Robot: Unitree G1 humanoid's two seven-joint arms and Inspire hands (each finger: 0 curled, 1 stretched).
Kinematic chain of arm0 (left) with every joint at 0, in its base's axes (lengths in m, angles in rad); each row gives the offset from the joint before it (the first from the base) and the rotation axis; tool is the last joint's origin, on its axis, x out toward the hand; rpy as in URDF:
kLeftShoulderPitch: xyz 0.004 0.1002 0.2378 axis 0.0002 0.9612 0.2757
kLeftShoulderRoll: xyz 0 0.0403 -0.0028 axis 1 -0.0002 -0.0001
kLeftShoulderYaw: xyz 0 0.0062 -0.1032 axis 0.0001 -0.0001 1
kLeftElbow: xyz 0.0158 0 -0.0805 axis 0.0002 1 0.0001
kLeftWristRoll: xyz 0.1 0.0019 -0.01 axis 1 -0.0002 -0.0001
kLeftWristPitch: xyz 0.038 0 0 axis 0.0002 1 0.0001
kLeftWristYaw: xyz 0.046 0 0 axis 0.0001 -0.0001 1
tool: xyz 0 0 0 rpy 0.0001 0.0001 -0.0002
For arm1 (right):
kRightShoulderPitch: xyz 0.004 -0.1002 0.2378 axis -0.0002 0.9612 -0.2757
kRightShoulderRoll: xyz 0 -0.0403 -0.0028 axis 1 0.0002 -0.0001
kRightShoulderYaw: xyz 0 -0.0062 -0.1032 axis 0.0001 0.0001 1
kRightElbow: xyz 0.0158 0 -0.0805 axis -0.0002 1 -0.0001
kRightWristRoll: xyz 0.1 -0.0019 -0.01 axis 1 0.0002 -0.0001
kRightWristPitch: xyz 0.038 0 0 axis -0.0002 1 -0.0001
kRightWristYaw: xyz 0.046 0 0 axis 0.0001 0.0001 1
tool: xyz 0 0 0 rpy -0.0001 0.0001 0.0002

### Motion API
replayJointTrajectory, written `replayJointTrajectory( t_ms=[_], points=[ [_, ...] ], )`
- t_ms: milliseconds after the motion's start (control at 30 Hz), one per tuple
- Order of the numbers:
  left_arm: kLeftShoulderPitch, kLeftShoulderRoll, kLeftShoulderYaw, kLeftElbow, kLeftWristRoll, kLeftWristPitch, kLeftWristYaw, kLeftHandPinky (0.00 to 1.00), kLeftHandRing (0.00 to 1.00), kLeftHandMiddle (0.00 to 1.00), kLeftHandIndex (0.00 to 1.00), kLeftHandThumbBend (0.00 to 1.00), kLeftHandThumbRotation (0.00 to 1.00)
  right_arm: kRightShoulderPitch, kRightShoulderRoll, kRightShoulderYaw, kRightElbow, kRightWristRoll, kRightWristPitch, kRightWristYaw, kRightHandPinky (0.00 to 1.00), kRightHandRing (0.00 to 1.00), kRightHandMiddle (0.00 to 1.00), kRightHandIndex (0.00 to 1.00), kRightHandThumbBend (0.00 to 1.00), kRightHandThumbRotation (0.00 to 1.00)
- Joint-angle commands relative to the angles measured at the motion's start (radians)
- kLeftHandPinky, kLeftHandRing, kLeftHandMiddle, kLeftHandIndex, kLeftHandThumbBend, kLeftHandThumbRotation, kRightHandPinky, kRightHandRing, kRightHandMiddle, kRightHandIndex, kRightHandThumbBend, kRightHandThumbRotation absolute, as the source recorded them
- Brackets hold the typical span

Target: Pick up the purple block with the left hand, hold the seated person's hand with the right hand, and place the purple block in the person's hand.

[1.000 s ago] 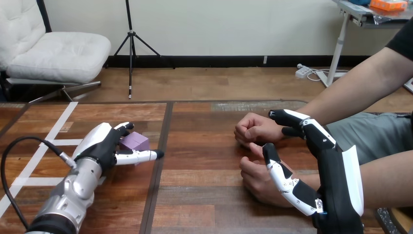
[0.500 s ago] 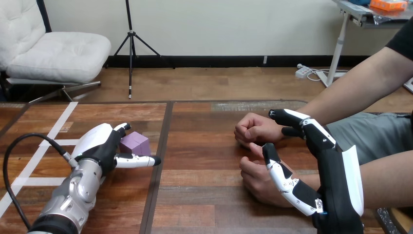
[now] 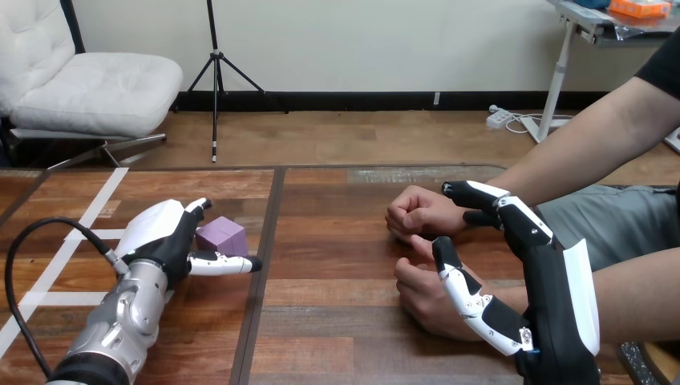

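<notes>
Head view: the left hand [image 3: 164, 237] is open with the purple block [image 3: 222, 236] between its thumb and fingers, not yet gripped, so an uneven squeeze may push it out sideways; the right hand [image 3: 553, 297], also open, lies over the person's hand [image 3: 421, 295] without clasping it.

the purple block [image 3: 222, 235] looks smooth and matt, like plastic. the table [image 3: 337, 321] under it is dark wood with visible grain and a low sheen. left of the block lies matt white tape [image 3: 48, 277]. touching the block, the left hand [image 3: 164, 241] has glossy white plastic shells over matt black, on a shiny silver metal forearm [image 3: 120, 321]. well right of the block, the right hand [image 3: 529, 265] has the same finish.
</notes>
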Motion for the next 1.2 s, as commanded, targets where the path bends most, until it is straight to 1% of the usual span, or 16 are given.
replayJointTrajectory(
  t_ms=[0,200,300,333,367,533,567,600,667,700,833,1033,1167],
  points=[
    [-0.059,0.014,-0.024,-0.028,0.027,-0.002,0.045,0.80,0.85,0.88,0.92,0.92,0.49,-0.049,0.001,-0.006,-0.026,0.009,-0.004,-0.001,0.70,0.75,0.75,0.70,0.37,0.21],
    [-0.060,0.011,-0.031,-0.022,0.033,0.002,0.077,0.78,0.83,0.86,0.90,0.91,0.50,-0.054,-0.003,-0.007,-0.018,0.004,-0.013,-0.006,0.70,0.75,0.75,0.71,0.37,0.21],
    [-0.058,0.007,-0.029,-0.018,0.034,-0.007,0.112,0.76,0.81,0.84,0.88,0.88,0.48,-0.056,-0.004,-0.007,-0.018,0.004,-0.013,-0.007,0.71,0.75,0.75,0.71,0.36,0.22],
    [-0.056,0.004,-0.026,-0.016,0.034,-0.010,0.133,0.76,0.81,0.84,0.88,0.88,0.48,-0.056,-0.003,-0.007,-0.018,0.004,-0.011,-0.007,0.71,0.75,0.75,0.71,0.36,0.22],
    [-0.055,0.002,-0.025,-0.015,0.034,-0.013,0.147,0.74,0.79,0.82,0.85,0.87,0.45,-0.057,-0.002,-0.007,-0.018,0.005,-0.010,-0.008,0.71,0.75,0.75,0.71,0.37,0.22],
    [-0.052,-0.008,-0.020,-0.003,0.028,-0.022,0.200,0.71,0.76,0.79,0.82,0.82,0.40,-0.058,-0.001,-0.007,-0.019,0.006,-0.007,-0.007,0.71,0.75,0.74,0.71,0.37,0.22],
    [-0.051,-0.017,-0.015,0.011,0.021,-0.033,0.233,0.68,0.74,0.77,0.79,0.76,0.34,-0.056,0.000,-0.007,-0.020,0.007,-0.007,-0.007,0.71,0.75,0.74,0.71,0.37,0.21],
    [-0.050,-0.023,-0.011,0.021,0.016,-0.041,0.257,0.66,0.73,0.76,0.78,0.74,0.32,-0.055,0.000,-0.006,-0.020,0.008,-0.007,-0.007,0.71,0.75,0.74,0.71,0.37,0.21],
    [-0.049,-0.029,-0.009,0.034,0.012,-0.052,0.282,0.64,0.71,0.74,0.77,0.72,0.28,-0.053,0.001,-0.006,-0.020,0.008,-0.008,-0.008,0.71,0.75,0.74,0.71,0.37,0.21],
    [-0.050,-0.030,-0.010,0.038,0.012,-0.054,0.285,0.63,0.69,0.73,0.76,0.70,0.25,-0.053,0.001,-0.006,-0.019,0.008,-0.009,-0.008,0.71,0.75,0.74,0.71,0.37,0.21],
    [-0.054,-0.032,-0.016,0.053,0.012,-0.058,0.294,0.61,0.68,0.71,0.75,0.68,0.22,-0.053,0.001,-0.006,-0.020,0.004,-0.010,-0.011,0.71,0.75,0.74,0.71,0.37,0.21],
    [-0.059,-0.035,-0.022,0.074,0.015,-0.063,0.304,0.59,0.66,0.70,0.74,0.67,0.21,-0.051,0.003,-0.006,-0.020,0.002,-0.012,-0.015,0.71,0.75,0.74,0.71,0.37,0.21],
    [-0.062,-0.038,-0.022,0.083,0.013,-0.061,0.300,0.59,0.66,0.70,0.74,0.66,0.21,-0.052,0.001,-0.008,-0.019,-0.005,-0.016,-0.019,0.70,0.75,0.74,0.71,0.37,0.21]
  ],
)
